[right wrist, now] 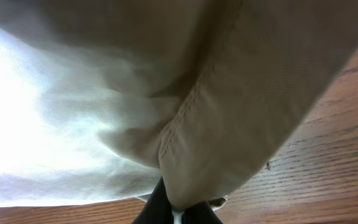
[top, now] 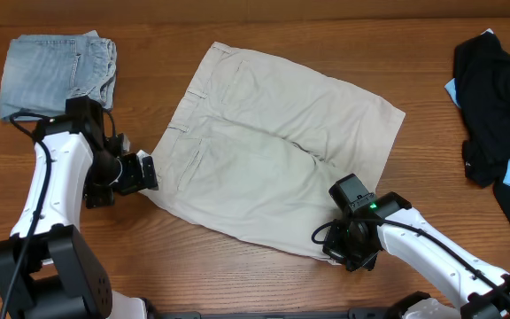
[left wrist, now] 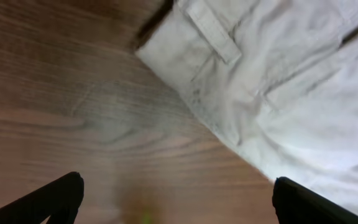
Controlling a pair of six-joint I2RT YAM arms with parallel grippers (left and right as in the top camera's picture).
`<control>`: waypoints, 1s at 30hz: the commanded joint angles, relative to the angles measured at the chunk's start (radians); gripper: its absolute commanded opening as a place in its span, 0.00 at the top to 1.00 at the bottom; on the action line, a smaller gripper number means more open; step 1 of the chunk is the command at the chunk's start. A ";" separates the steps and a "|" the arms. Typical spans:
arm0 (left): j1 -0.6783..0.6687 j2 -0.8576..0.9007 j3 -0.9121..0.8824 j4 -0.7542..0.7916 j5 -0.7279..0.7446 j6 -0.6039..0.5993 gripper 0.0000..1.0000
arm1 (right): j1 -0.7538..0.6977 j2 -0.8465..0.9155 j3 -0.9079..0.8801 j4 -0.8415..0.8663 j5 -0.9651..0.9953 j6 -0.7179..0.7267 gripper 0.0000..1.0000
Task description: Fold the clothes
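Observation:
The beige shorts (top: 273, 151) lie spread flat mid-table, waistband toward the left. My left gripper (top: 146, 171) is open and empty just left of the waistband's near corner; in the left wrist view the waistband corner with a belt loop (left wrist: 213, 28) lies ahead of the spread fingers (left wrist: 176, 199). My right gripper (top: 348, 248) sits at the near right hem and is shut on a pinched fold of the shorts' hem (right wrist: 194, 149), which drapes over the fingers (right wrist: 176, 211).
A folded light-blue denim garment (top: 56, 71) lies at the far left corner. A black garment over light-blue cloth (top: 498, 97) lies at the right edge. Bare wood table (top: 237, 275) shows in front of the shorts.

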State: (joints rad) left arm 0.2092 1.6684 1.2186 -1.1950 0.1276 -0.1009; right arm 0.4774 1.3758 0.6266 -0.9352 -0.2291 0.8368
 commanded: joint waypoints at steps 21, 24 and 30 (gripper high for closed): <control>-0.008 -0.002 -0.253 0.452 0.026 -0.315 0.23 | -0.008 0.003 0.023 0.010 0.010 -0.003 0.95; -0.008 -0.002 -0.282 0.492 0.027 -0.315 0.26 | -0.008 0.003 0.023 0.014 0.010 -0.003 0.95; -0.008 -0.002 -0.319 0.524 0.026 -0.315 0.30 | -0.008 0.003 0.023 0.014 0.010 0.009 0.94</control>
State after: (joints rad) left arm 0.2092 1.6684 0.9257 -0.6796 0.1463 -0.3985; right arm 0.4774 1.3758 0.6273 -0.9257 -0.2283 0.8375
